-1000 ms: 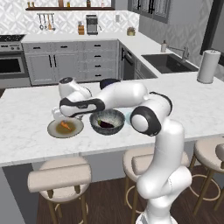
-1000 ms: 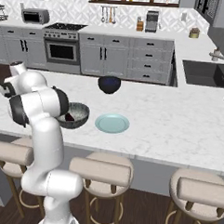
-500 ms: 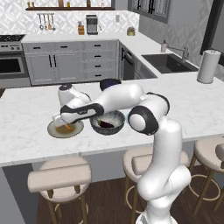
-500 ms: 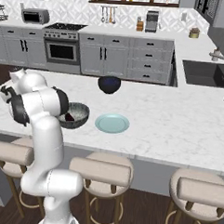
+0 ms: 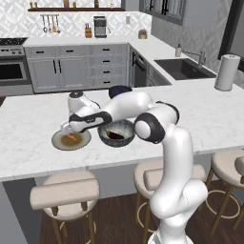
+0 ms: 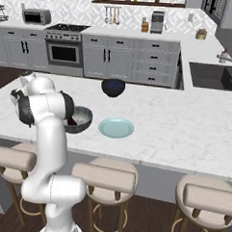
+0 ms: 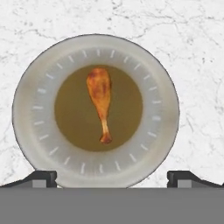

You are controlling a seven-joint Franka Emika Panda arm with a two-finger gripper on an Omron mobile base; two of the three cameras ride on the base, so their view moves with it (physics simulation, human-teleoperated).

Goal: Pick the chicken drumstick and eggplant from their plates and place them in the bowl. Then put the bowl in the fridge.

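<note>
1. Orange-brown, the chicken drumstick [image 7: 101,103] lies loose at the middle of the olive-brown plate [image 7: 30,131], thick end toward 12 o'clock and thin bone end toward 6 o'clock in my hand view.
2. My tool [image 7: 112,177] hangs over that plate with its jaws spread wide apart, one dark tip at 7 o'clock and the other at 5 o'clock of the plate's grey rim; nothing is between them and they are clear of the drumstick.
3. From the left base view, my tool [image 5: 66,127] sits above the same plate [image 5: 59,142], and the drumstick [image 5: 71,137] shows as a small orange streak on it.
4. Just beside that plate, at its 3 o'clock, stands the streaked grey-blue bowl [image 5: 125,127], with the dark eggplant [image 5: 115,135] already inside it.
5. In the right base view the bowl [image 6: 84,120] is partly behind my arm, and the pale teal plate [image 6: 116,127] lies bare just beside it at its 3 o'clock.
6. A smaller dark navy bowl [image 6: 113,87] stands well apart, toward 12 o'clock of the teal plate.
7. All of these rest on the white marbled desk [image 6: 184,136]; three stools [image 6: 105,177] line its near edge.
8. Far at 2 o'clock in the left base view, a paper towel roll [image 5: 226,72] stands by the sink [image 5: 180,68].
</note>
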